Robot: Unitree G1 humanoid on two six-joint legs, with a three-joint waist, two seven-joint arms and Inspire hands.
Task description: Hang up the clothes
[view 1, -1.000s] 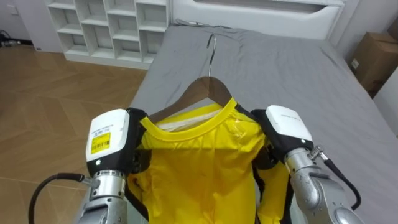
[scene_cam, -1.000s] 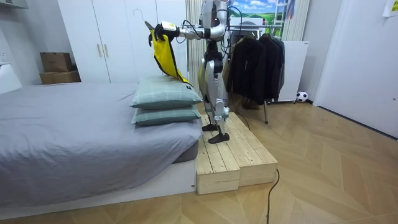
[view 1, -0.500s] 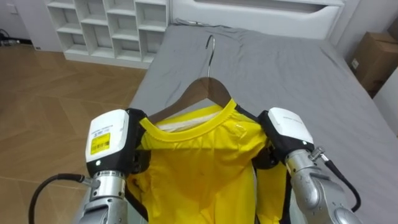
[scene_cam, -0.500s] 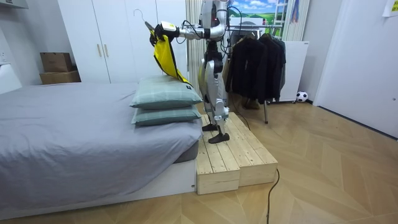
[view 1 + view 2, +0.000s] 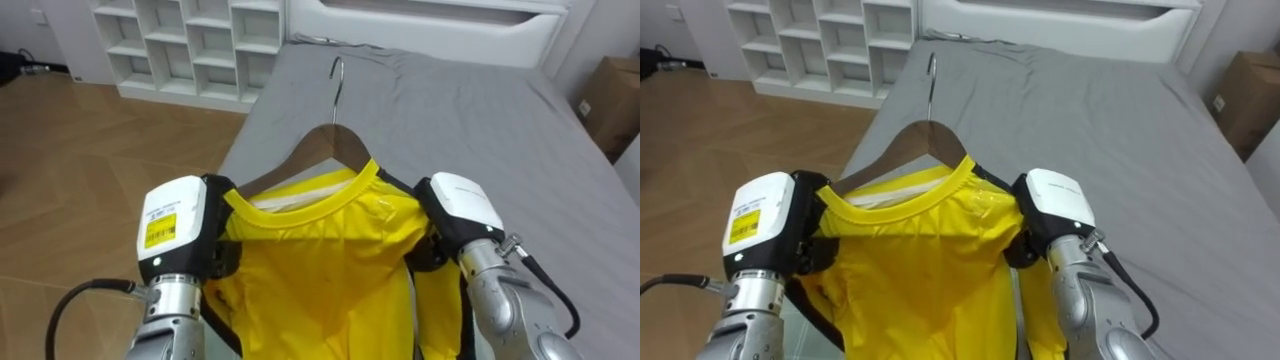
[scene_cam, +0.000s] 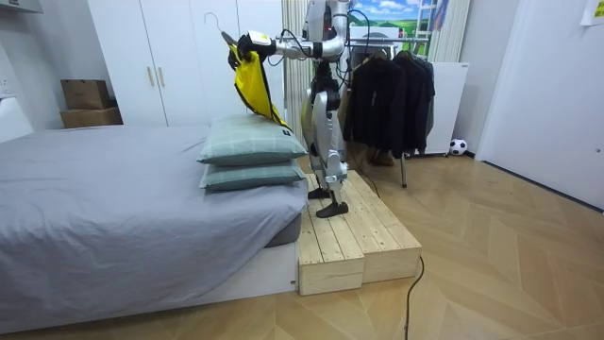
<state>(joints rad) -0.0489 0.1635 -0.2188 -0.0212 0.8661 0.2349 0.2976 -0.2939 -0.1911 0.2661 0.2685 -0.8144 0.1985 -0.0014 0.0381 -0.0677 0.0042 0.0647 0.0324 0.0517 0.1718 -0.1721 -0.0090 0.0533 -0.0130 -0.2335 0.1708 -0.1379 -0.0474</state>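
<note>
Yellow shirt [image 5: 320, 275] on a curved wooden hanger [image 5: 318, 146], between left robot hand [image 5: 190, 225] and right robot hand [image 5: 452, 208], above the bed [image 5: 480, 120] edge. Both grippers are shut on the shirt's shoulders.

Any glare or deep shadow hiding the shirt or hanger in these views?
Left eye view: slight sheen on the yellow shirt near its collar, hiding nothing; the wooden hanger stands out against the grey bed. Room view: even light, no hard shadows on the shirt.

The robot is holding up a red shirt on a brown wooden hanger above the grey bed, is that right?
Not quite: the shirt is yellow, not red, as the left eye view shows. It is on a brown wooden hanger, held up above the grey bed.
</note>
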